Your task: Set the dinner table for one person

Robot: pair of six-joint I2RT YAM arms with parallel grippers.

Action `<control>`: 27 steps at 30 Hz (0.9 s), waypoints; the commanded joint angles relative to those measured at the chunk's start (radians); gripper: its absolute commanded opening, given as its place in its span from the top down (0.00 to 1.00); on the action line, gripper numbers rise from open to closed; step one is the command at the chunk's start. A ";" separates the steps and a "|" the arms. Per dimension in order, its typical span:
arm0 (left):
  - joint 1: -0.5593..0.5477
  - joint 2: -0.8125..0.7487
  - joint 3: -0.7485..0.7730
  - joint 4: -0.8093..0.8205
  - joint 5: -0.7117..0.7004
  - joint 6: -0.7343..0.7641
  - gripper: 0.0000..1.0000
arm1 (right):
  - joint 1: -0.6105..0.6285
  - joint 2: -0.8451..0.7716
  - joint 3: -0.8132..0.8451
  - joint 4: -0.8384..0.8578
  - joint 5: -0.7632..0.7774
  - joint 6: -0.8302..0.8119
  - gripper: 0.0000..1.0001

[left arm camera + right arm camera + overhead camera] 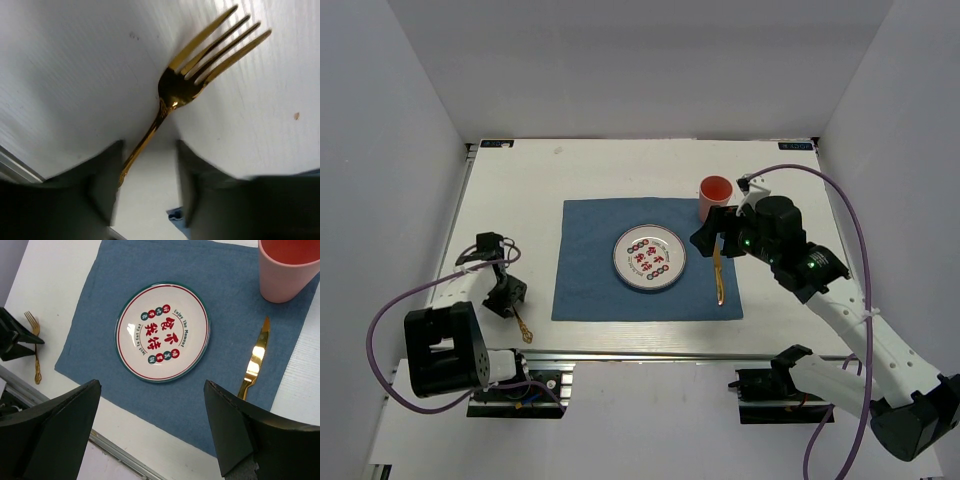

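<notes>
A white bench (520, 175) with a metal front rail carries one place setting and lies under both pairs of jaws. Near the front rail, the left jaws are lowered to the bench and stand apart. Their dark fingers (102, 185) sit on either side of the handle of a gold fork (172, 95) lying flat on the bare surface. The handle runs close along one finger, though contact cannot be told, and the tines point away beyond the fingertips. Farther back, the right jaws hang in the air, spread wide with nothing between them, above the right part of a blue cloth placemat (235, 305). Below and to the left of these jaws, a round white plate (162, 331) with red and green lettering sits mid-cloth. Just beneath them a gold knife (254, 362) lies on the cloth beside the plate, not touching it. Just beyond them a pink cup (287, 270) stands upright at the cloth's far right corner.
</notes>
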 commanded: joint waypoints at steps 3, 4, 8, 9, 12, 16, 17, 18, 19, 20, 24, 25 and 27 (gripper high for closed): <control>0.033 0.060 -0.083 0.172 0.057 0.003 0.82 | -0.001 -0.025 -0.010 0.061 0.010 -0.004 0.11; 0.033 0.059 -0.092 0.184 0.065 0.010 0.89 | -0.001 -0.029 -0.007 0.057 0.020 -0.008 0.11; 0.033 0.024 -0.038 0.153 0.058 0.046 1.00 | -0.003 -0.038 0.002 0.034 0.056 -0.021 0.11; 0.033 0.007 -0.020 0.140 0.057 0.058 1.00 | -0.006 -0.042 0.001 0.034 0.056 -0.021 0.11; 0.024 -0.030 0.078 0.085 0.085 0.131 1.00 | -0.003 -0.053 -0.007 0.034 0.059 -0.021 0.11; 0.009 -0.015 0.264 0.017 0.171 0.266 1.00 | -0.003 -0.062 -0.018 0.044 0.047 -0.034 0.11; 0.000 -0.006 0.332 -0.005 0.186 0.291 1.00 | -0.003 -0.065 -0.021 0.049 0.040 -0.051 0.11; 0.000 0.007 0.365 -0.013 0.290 0.361 1.00 | -0.004 -0.071 -0.027 0.063 0.037 -0.062 0.11; -0.014 0.010 0.396 -0.032 0.323 0.386 1.00 | -0.003 -0.076 -0.028 0.067 -0.002 -0.077 0.11; -0.014 0.010 0.426 -0.038 0.347 0.408 1.00 | -0.003 -0.075 -0.027 0.067 -0.015 -0.096 0.11; -0.068 0.045 0.595 -0.085 0.429 0.542 1.00 | -0.001 -0.075 -0.005 0.037 0.002 -0.119 0.11; -0.083 0.081 0.623 -0.126 0.430 0.561 1.00 | -0.006 -0.076 0.001 0.031 0.005 -0.116 0.11; -0.134 0.097 0.649 -0.130 0.438 0.593 1.00 | -0.003 -0.079 0.010 0.026 0.005 -0.107 0.11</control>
